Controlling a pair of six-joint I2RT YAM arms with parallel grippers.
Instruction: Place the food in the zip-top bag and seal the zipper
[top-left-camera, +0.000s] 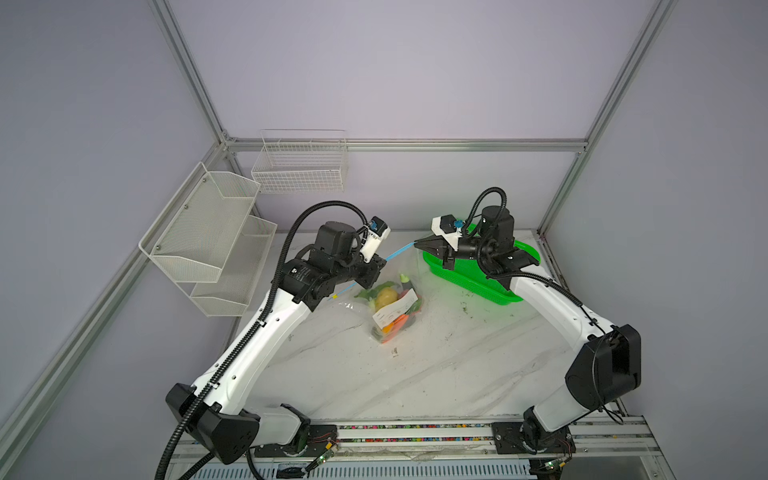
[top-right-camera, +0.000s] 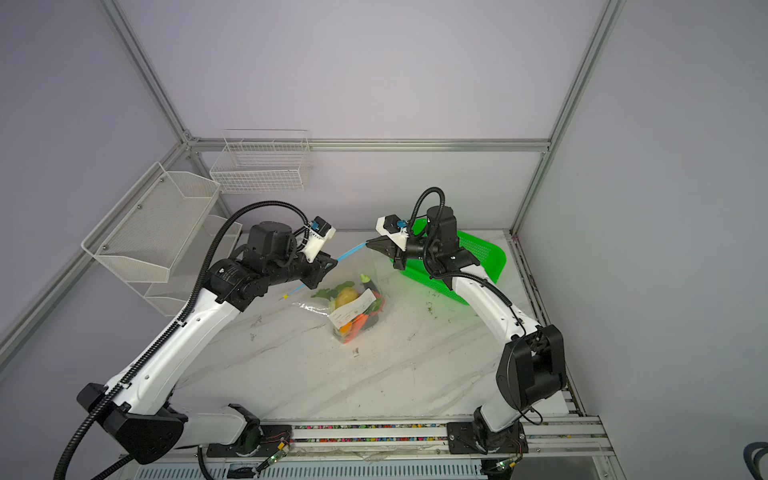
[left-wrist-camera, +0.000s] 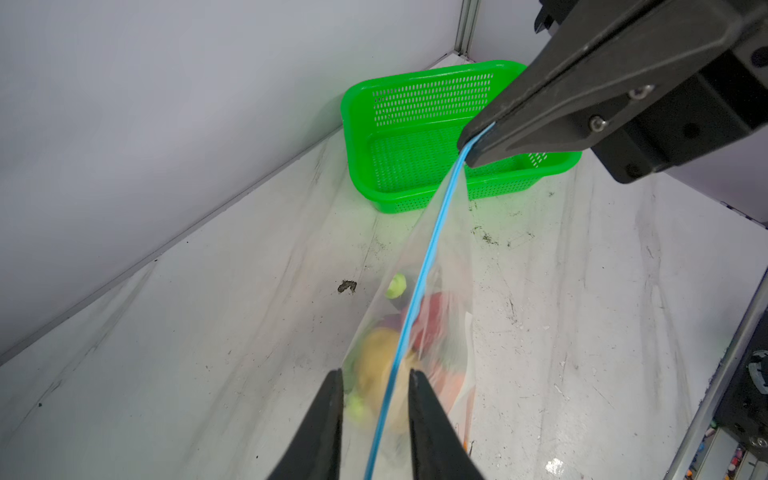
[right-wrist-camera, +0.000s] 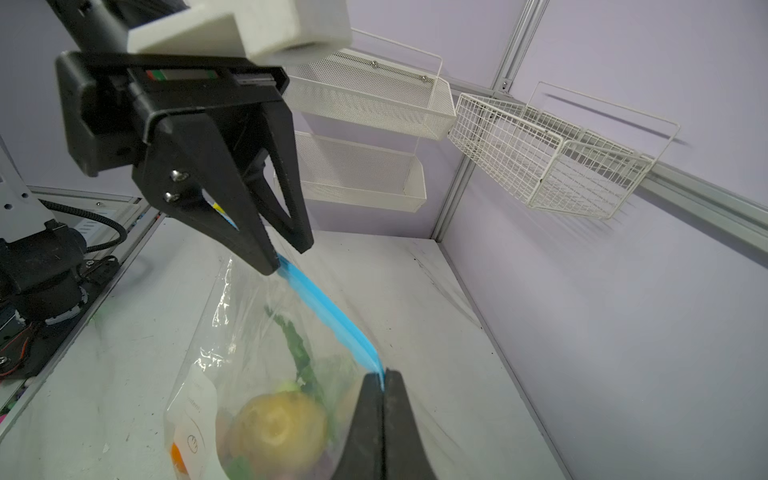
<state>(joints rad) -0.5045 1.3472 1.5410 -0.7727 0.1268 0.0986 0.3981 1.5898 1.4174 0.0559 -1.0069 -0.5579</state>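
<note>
Basically: clear crinkly film on the zip-top bag (right-wrist-camera: 232, 332), lifted by its top edge, bottom sagging onto the marble-look table (top-left-camera: 415, 374). Thin light-blue zipper (top-left-camera: 400, 252) pulled straight btw the two tools, a flat ribbon in the right wrist view. Small yellow slider (top-left-camera: 333, 297) at the strip's end, past the left gripper (left-wrist-camera: 376, 376), on the left-arm side. Left gripper w/ black wedge fingers parted, strip running btw them; cannot tell whether touching a finger. Right gripper (top-left-camera: 417, 245) pinched tight on the strip's other end, near the green basket (top-left-camera: 461, 279).

Inside the bag: the food (top-left-camera: 386, 297), bunched at the bottom. Round yellow piece, orange carrot (top-left-camera: 399, 322), leafy green, red and purple bits. White rectangular label (top-left-camera: 395, 309) on the bag's side, over the pile. Green basket: rigid plastic, perforated walls, rounded corners, at back right. White mesh shelves (top-left-camera: 199, 232) and wire basket (top-left-camera: 299, 166) on the walls.

Slider plain in both top views, not made out from left wrist. Gap btw left fingers shown from left wrist, hidden in top views. Crinkles and label print clearest from right wrist.
</note>
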